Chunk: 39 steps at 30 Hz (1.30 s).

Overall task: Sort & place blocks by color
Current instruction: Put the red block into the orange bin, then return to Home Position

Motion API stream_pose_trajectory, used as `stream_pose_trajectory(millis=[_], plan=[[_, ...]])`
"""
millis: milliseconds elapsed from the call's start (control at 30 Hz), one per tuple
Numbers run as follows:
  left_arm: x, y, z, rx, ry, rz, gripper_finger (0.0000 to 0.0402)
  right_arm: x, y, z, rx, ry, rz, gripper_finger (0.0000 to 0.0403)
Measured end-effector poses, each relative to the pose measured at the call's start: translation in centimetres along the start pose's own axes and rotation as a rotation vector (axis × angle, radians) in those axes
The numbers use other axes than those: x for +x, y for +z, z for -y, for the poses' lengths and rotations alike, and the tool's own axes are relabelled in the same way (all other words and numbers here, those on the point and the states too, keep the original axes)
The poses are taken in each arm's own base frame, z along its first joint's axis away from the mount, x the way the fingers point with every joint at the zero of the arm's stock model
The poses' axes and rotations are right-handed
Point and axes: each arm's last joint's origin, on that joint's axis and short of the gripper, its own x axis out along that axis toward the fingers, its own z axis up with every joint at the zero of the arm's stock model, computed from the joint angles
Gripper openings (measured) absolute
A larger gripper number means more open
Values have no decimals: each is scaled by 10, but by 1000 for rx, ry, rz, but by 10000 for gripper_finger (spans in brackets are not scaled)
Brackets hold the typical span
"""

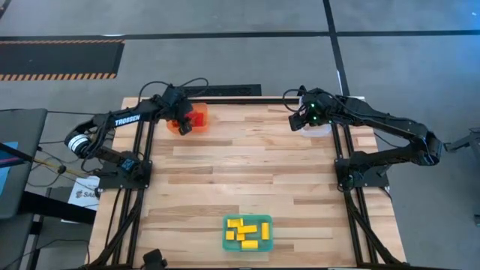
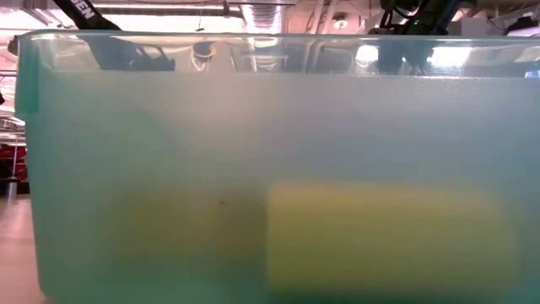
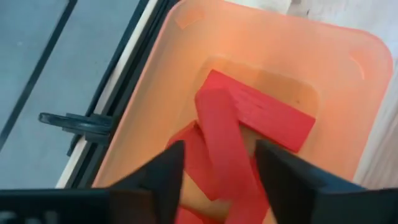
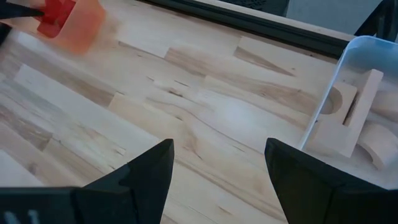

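Note:
The orange tray (image 1: 201, 112) stands at the table's far left corner with several red blocks (image 3: 261, 112) lying in it. My left gripper (image 3: 221, 146) hangs open just above them, slanting down. Its fingers stand on either side of one oblong red block (image 3: 217, 118) that lies across the others. The clear tray (image 4: 348, 68) at the far right holds pale wood blocks (image 4: 348, 124). My right gripper (image 4: 219, 146) hovers open over bare table beside it. The teal tray (image 1: 247, 232) at the near edge holds several yellow blocks (image 1: 246, 231).
In the low view the teal tray's wall (image 2: 169, 169) fills nearly the whole picture, with a yellow block (image 2: 380, 228) showing through it. The table's black frame rail (image 3: 124, 68) runs just beyond the orange tray. Bare wood (image 1: 247, 157) lies between the three trays.

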Motion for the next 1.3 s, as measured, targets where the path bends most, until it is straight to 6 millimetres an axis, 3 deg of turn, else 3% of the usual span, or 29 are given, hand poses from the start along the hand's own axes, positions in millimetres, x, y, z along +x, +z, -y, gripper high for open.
stream_pose_trajectory(millis=[200, 367, 633, 900, 1133, 1300], plan=[[0, 0, 0, -15, 9, -9, 293, 0, 0, 0, 0, 1, -2, 276], [-6, 8, -4, -115, 7, -1, 342, 0, 0, 0, -23, 2, -2, 276], [-36, 35, -7, -252, -188, 152, 349, 0, 0, 0, -28, 4, -4, 276], [-85, 50, 16, -285, -293, 366, 338, 1, 5, -5, -12, 55, 42, 276], [-132, 65, 51, -229, -429, 594, 307, 12, 16, -54, -160, 372, 211, 276], [-159, 80, 78, -172, -582, 793, 295, 25, 11, -96, -306, 587, 321, 276]])
